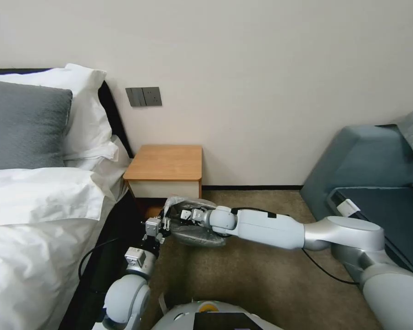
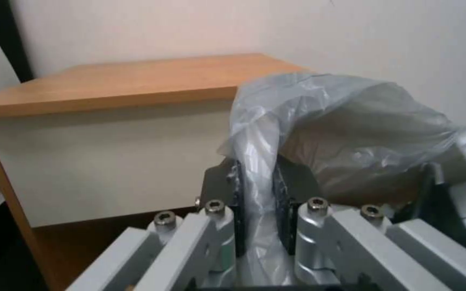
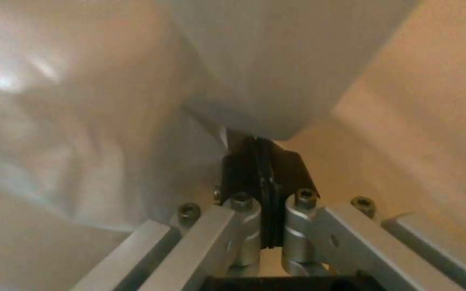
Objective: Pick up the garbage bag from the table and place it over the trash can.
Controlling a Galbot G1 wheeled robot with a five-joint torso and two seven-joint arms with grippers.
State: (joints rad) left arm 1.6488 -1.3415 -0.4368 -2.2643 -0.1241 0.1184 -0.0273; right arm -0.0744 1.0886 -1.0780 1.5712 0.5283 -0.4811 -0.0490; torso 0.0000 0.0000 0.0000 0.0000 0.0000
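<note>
From my remote station I note the garbage bag (image 1: 195, 231) held off the table (image 1: 165, 163), in front of the nightstand's white drawer front (image 1: 163, 188) and above the carpet (image 1: 261, 279). Both arms meet at the bag. My left gripper (image 1: 165, 228) reaches up from the lower left, beside the bed (image 1: 36, 206); in the left wrist view its fingers (image 2: 227, 182) are pressed together on a bunched fold of the grey plastic (image 2: 255, 161), which rises between the pads and billows out into an open pocket. My right gripper (image 1: 184, 214) comes in from the right on a nearly level forearm, its tip inside the crinkled plastic. In the right wrist view its dark pads (image 3: 244, 169) are closed against each other with a thin edge of film caught between them, and the translucent bag (image 3: 82, 121) spreads across the camera. The table top is bare wood. The bag hangs between the two grippers, stretched sideways, with its lower bulge sagging under the right wrist. I cannot make out a pink edge, and I cannot place the trash can from these views.
</note>
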